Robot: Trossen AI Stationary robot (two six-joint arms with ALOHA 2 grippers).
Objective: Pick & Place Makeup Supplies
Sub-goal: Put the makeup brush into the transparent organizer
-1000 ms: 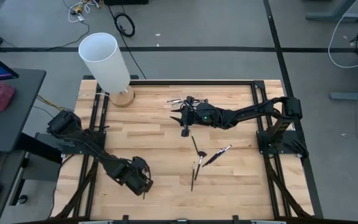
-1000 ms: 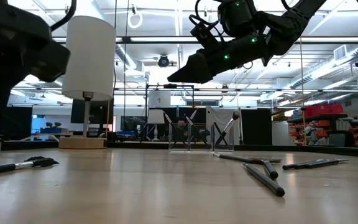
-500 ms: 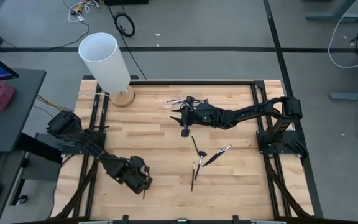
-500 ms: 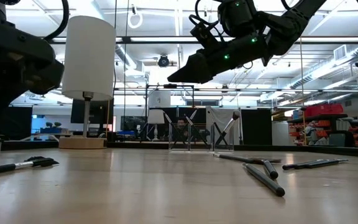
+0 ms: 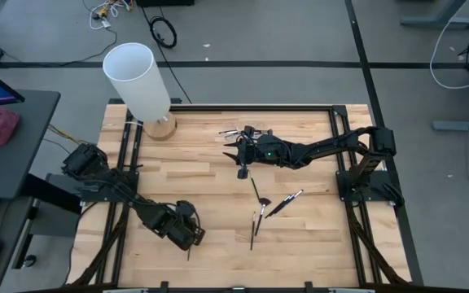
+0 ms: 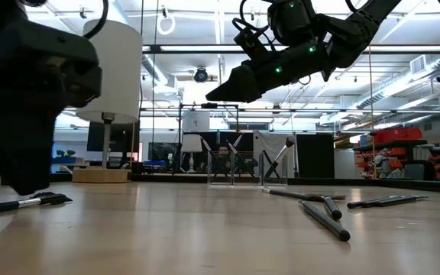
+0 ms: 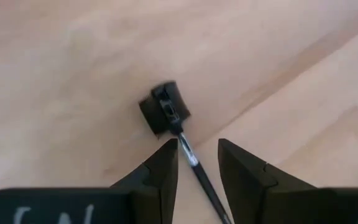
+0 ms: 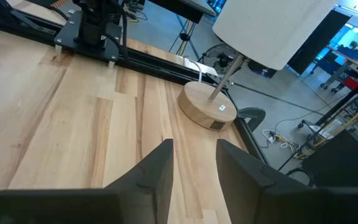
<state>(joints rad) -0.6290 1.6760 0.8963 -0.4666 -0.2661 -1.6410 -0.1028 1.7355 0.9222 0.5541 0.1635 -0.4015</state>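
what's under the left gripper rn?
A makeup brush lies on the table under the left gripper. Its handle runs between the open fingers and the head pokes out ahead. The end of the handle shows beyond the gripper.

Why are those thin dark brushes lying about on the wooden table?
The thin dark makeup brushes lie scattered at odd angles on the light wooden table, some crossing. Nothing looks broken or spilled; the tall white cylinder stands on its base.

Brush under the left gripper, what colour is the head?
Black; the brush has a flat dark head and a silvery ferrule. Clearest in the left wrist view.
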